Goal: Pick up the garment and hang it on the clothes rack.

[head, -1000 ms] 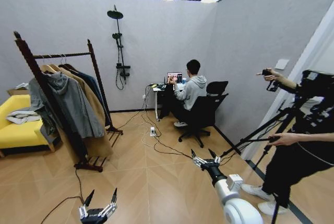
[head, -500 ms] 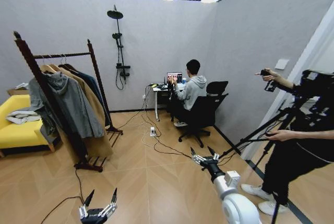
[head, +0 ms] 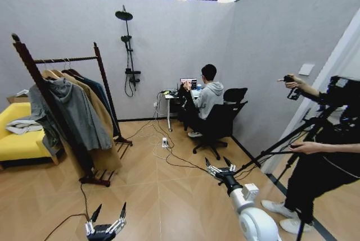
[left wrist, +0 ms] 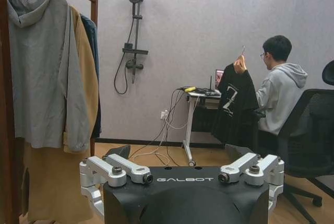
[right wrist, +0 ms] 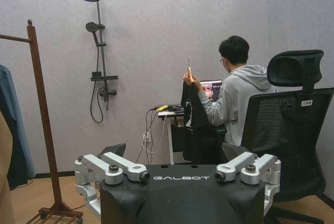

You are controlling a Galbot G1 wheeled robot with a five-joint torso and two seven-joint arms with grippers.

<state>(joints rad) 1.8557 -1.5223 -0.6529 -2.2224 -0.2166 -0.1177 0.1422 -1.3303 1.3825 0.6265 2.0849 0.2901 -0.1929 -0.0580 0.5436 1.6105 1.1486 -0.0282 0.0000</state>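
Garment [left wrist: 235, 106], black and limp, hung from the hanger in the seated person's raised hand [left wrist: 240, 65] by the desk [left wrist: 201, 94], well apart from me. It looked light; I judged its thin hook, barely visible, the best hold. Both my left gripper [head: 105, 223] and right gripper [head: 220, 168] had jaws apart, empty.

One rack [head: 67, 117] carries three coats [head: 76, 112]. One black jacket [left wrist: 235, 104] hangs from a seated person's hand [left wrist: 240, 66]. Two grippers [head: 106, 225], one sofa [head: 19, 140]

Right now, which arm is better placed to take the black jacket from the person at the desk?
Probably the right. The right gripper, open, reaches toward the seated person's hand holding up the garment; the left gripper hangs low beside the clothes rack.
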